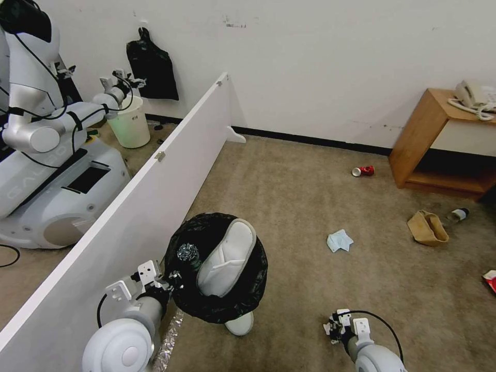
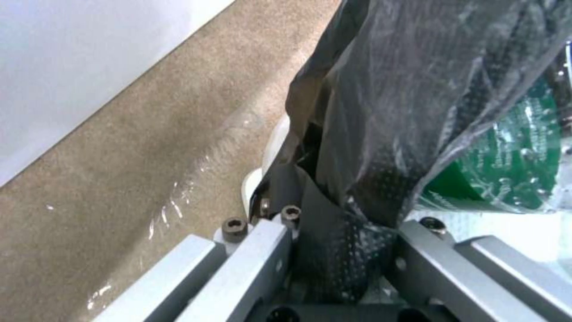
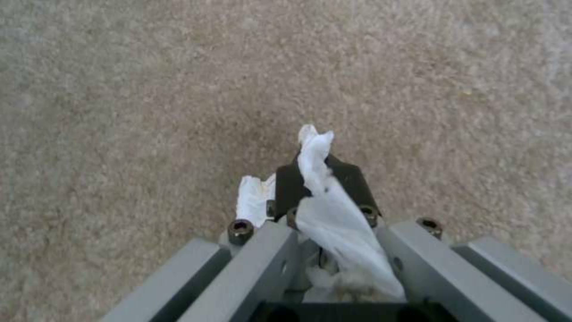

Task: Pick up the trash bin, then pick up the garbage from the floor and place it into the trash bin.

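Pinching white tissue [image 3: 325, 210], right pincer [image 3: 321, 179] above carpet [image 3: 149, 89]

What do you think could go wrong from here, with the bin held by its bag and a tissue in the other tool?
1. The left tool pinches only the black liner of the trash bin; the thin film could slip or tear.
2. A white slipper sticks out above the rim and might tip out.
3. The right tool grips a white tissue by a thin twist, so it may drop before reaching the bin.
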{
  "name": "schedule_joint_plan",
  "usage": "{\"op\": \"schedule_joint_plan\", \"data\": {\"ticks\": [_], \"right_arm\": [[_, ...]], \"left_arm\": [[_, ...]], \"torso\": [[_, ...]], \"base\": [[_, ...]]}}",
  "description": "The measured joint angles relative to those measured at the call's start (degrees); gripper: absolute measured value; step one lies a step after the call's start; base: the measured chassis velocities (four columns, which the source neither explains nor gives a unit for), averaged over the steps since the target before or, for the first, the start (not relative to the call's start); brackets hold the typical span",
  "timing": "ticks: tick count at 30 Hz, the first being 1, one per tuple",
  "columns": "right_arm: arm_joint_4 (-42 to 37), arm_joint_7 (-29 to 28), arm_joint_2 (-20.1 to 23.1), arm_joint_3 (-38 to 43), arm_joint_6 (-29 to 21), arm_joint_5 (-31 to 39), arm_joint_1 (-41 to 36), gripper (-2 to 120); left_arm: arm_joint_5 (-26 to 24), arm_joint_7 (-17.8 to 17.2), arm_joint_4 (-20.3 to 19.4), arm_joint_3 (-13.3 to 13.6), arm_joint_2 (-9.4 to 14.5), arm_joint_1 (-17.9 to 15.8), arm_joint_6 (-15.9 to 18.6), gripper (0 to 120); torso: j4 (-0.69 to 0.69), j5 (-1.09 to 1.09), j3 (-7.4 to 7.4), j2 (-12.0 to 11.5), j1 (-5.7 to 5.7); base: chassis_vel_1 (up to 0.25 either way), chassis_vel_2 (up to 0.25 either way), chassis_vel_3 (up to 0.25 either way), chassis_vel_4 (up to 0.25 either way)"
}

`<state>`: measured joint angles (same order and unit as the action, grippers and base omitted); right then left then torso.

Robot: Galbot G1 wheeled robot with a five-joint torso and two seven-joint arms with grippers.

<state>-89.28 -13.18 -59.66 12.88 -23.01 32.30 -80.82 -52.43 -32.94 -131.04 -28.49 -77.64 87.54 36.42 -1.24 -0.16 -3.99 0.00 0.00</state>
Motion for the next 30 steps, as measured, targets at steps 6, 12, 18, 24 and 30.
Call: {"op": "schedule_joint_plan", "data": {"ticks": [6,12,18,24,30], "right_arm": [[-1.77,-0.05,1.04,1.02,0.31,0.14,-1.17,0],[-4.66,-0.6,1.97,2.09,0.36,1.16,-1.74,0],[-9.91,-1.66,3.99,4.21,0.05,3.5,-2.36,0],[-16.06,-2.15,6.93,7.29,-0.14,6.13,-3.06,0],[-20.83,-2.11,9.21,10.75,-0.24,7.82,-3.29,0]], "left_arm": [[0.05,0.0,0.01,0.13,0.18,-0.05,0.02,1],[0.06,0.0,-0.11,0.12,0.62,0.02,0.06,1],[-0.27,0.0,-0.21,0.12,1.32,-0.2,0.13,1],[-0.88,-0.21,0.04,0.33,2.03,-0.68,0.23,1],[-1.36,-0.55,0.72,1.06,2.66,-0.97,0.45,1]], "torso": [[0.0,0.0,0.0,0.0,0.0],[0.0,0.0,0.0,0.0,0.0],[0.0,0.0,0.0,0.0,0.0],[0.0,0.0,0.0,0.0,0.0],[0.0,0.01,0.0,0.0,0.0]], "base": [[0.0,0.0,0.0,0.0],[0.0,0.0,0.0,0.0],[0.0,0.0,0.0,0.0],[0.0,0.0,0.0,0.0],[0.0,0.0,0.0,0.0]]}}
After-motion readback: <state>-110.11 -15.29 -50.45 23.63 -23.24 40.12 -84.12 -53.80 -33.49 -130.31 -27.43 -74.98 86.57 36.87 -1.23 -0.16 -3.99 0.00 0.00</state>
